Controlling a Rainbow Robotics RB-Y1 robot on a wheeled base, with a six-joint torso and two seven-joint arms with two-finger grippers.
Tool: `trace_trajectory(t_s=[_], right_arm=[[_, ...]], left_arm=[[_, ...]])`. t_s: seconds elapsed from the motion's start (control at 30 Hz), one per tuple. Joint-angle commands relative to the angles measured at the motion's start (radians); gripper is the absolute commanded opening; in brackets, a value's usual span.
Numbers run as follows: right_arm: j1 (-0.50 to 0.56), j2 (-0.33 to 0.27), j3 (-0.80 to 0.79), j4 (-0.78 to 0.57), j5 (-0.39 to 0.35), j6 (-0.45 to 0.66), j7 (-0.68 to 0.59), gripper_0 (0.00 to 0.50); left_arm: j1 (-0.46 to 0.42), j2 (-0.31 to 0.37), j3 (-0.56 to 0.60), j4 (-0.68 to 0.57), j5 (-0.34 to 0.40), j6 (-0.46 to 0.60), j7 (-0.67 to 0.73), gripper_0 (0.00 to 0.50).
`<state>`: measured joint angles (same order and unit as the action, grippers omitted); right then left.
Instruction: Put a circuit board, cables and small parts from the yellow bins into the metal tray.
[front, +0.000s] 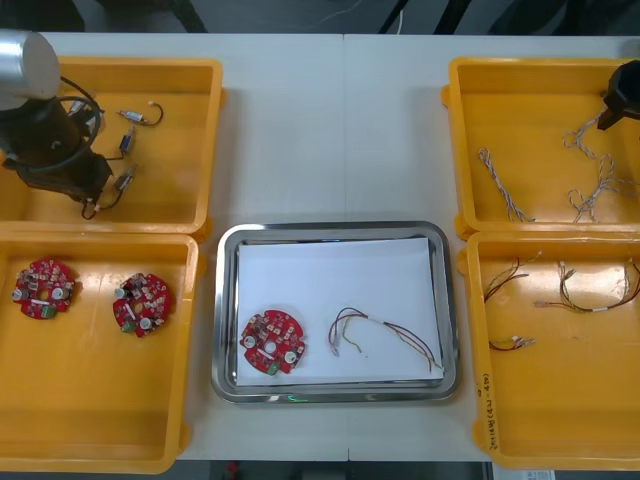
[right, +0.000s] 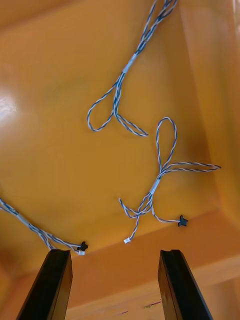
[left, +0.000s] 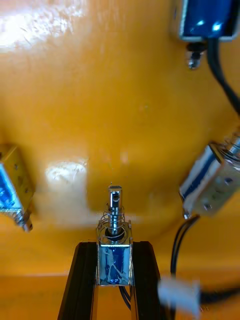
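You have a light table (front: 330, 130) carrying four yellow bins (front: 180, 185), two at each side, with the metal tray (front: 225, 320) between the nearer pair.

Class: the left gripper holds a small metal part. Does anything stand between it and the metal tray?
Only the yellow bin's raised wall, which the left gripper must lift the small metal part over; beyond lies bare table up to the metal tray. The right gripper hangs over the blue and white cables.
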<state>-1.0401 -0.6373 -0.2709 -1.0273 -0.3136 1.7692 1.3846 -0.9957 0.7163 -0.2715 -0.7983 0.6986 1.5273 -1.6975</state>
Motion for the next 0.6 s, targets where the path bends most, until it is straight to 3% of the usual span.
trace_trajectory(t_s=[0.03,0.37,0.6], right_arm=[[-0.054,-0.053,-0.030,0.058,0.027,-0.056,-0.015,0.500],[-0.052,-0.058,-0.071,0.199,0.060,-0.177,-0.035,0.500],[-0.001,-0.058,-0.074,0.213,0.071,-0.238,-0.044,0.500]], left_arm=[[0.008,0.084,0.084,-0.102,0.005,0.086,-0.065,0.000],[0.009,0.130,0.176,-0.242,-0.016,0.231,-0.053,0.000],[0.063,0.133,0.242,-0.441,-0.047,0.361,-0.024,0.000]])
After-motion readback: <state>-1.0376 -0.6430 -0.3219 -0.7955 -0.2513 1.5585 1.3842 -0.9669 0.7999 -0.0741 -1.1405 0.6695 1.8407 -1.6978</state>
